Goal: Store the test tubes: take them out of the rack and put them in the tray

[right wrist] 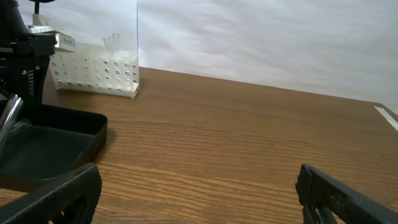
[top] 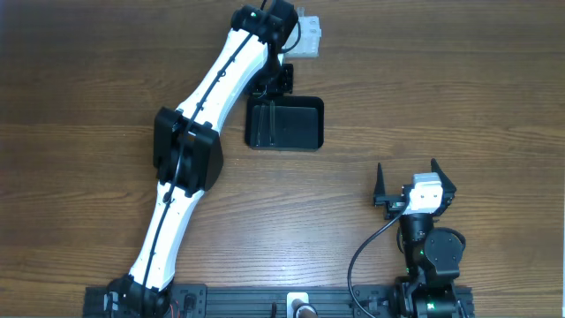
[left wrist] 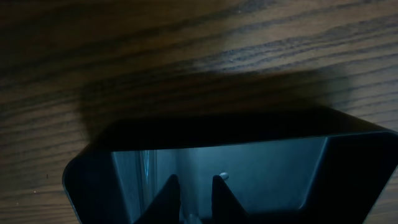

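I'm holding the left gripper (left wrist: 194, 186) in the tray (left wrist: 354, 168) by a test tube (right wrist: 7, 121) (clamping it or not, I can't tell), the right gripper (top: 407, 172) idling splayed, while at least one tube (right wrist: 113, 42) is waiting in the rack (right wrist: 96, 74).

Left arm (top: 190, 150) stretched far forward, left tool (left wrist: 194, 186) low, right arm (top: 430, 252) folded back, right tool (top: 408, 172) spread wide
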